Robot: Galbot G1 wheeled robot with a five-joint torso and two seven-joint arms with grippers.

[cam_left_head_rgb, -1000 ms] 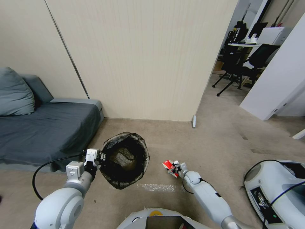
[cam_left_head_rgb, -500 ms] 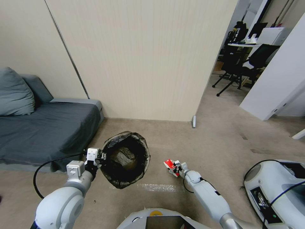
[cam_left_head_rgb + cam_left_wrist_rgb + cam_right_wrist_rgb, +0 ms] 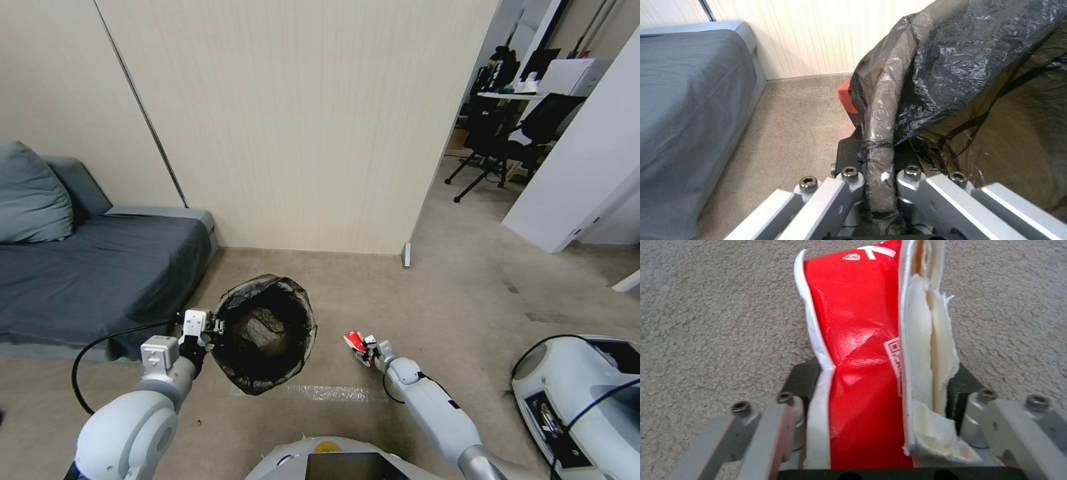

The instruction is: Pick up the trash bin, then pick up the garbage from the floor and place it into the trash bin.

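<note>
The trash bin [image 3: 267, 333], lined with a crinkled black bag, hangs tilted from my left gripper [image 3: 212, 328], which is shut on its rim. In the left wrist view the bag-wrapped rim [image 3: 880, 133] runs between the closed left gripper [image 3: 880, 186]. Something crumpled lies at the bin's bottom. To the bin's right, my right gripper [image 3: 367, 348] is closing on a piece of garbage, a red-and-white flattened carton [image 3: 354, 341], at the carpet. The right wrist view has the carton [image 3: 862, 356] upright in the right gripper [image 3: 880, 396].
A grey sofa [image 3: 93, 267] stands to the left and a beige wall [image 3: 300, 133] ahead. A white machine [image 3: 580, 393] sits on the floor at the lower right. Office chairs [image 3: 493, 140] stand past the opening at the right. A red-orange edge [image 3: 846, 96] shows behind the bag.
The right gripper is now closing on the carton, which now shows narrower. The bin has shifted very slightly; the left gripper keeps its hold.
</note>
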